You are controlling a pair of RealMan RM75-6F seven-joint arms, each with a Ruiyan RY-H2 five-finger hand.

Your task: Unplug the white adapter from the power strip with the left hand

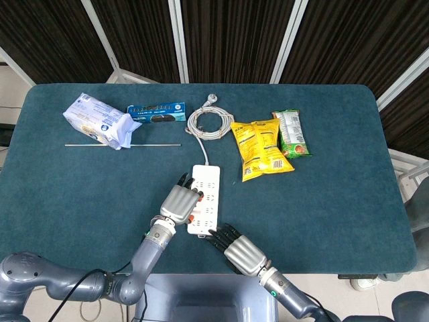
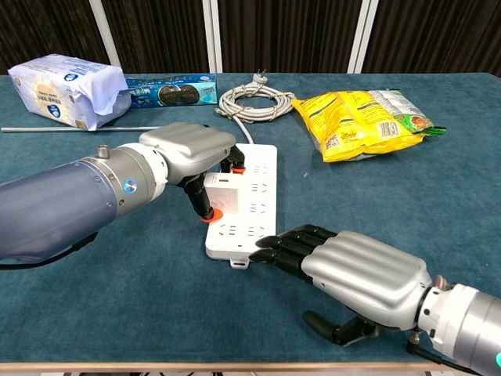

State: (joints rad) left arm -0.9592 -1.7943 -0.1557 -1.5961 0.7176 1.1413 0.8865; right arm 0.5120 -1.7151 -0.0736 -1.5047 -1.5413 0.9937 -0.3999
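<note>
A white power strip (image 2: 258,188) lies lengthwise at the table's near middle, also seen in the head view (image 1: 208,191). A white adapter (image 2: 221,190) stands plugged into its left side. My left hand (image 2: 188,149) arches over the adapter and pinches it between an orange-tipped thumb below and fingers above; in the head view this hand (image 1: 177,200) hides the adapter. My right hand (image 2: 352,270) lies flat with straight fingers, its dark fingertips (image 2: 270,244) resting on the strip's near end.
The strip's coiled white cable (image 1: 210,123) lies behind it. A yellow snack bag (image 1: 260,149) and a green one (image 1: 290,133) sit to the right. At the back left are a tissue pack (image 1: 99,121), a blue box (image 1: 155,112) and a thin metal rod (image 1: 124,144).
</note>
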